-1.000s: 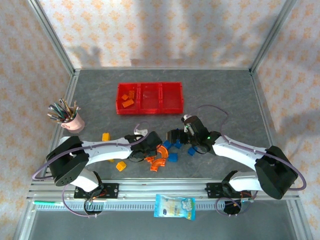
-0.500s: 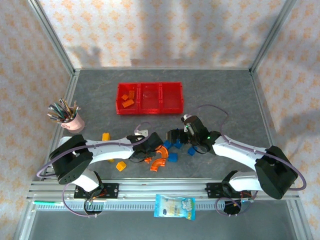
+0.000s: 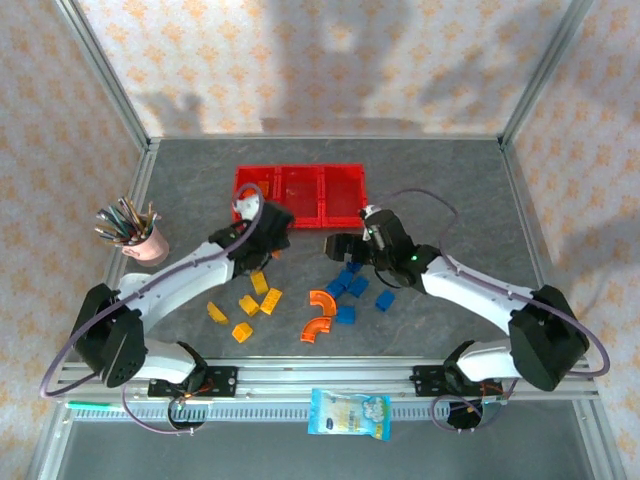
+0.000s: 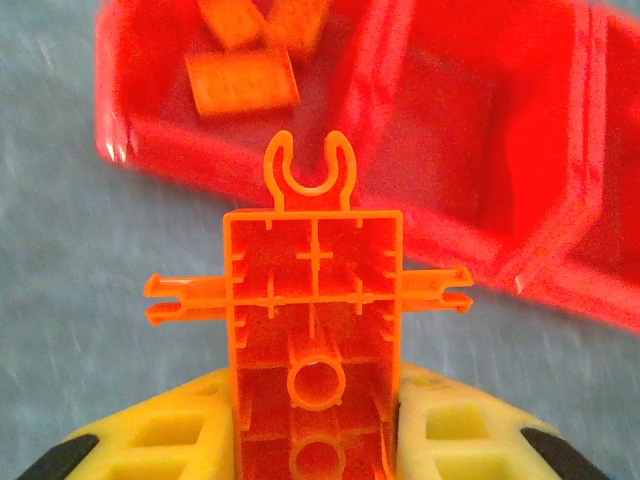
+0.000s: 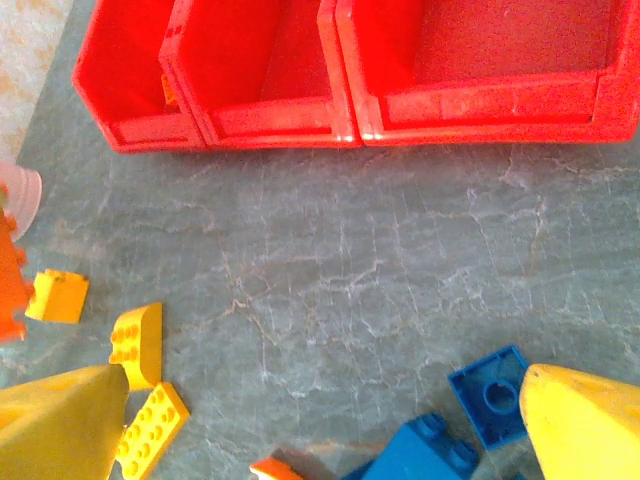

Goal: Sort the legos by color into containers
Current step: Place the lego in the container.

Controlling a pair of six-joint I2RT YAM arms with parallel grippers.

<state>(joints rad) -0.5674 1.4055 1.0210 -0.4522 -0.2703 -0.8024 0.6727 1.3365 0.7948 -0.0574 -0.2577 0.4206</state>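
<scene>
Pinching a light, stiff, slick orange lego [image 4: 315,330] by its flat sides in the nearly closed left hand [image 3: 267,231], just before the left bin of the containers [image 3: 300,224], and hovering the right hand [image 3: 339,245] wide open, empty.

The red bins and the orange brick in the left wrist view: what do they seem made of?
Three joined red rectangular bins: probably moulded plastic, glossy, highlights on rims. Orange hollow brick: likely hard plastic, smooth; thin moulded ribs and tubes inside.

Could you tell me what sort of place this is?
Likely a robotics lab test cell: two robot arms bolted to a metal-framed grey table, patterned backdrop walls, and staged red bins and Lego bricks.
</scene>
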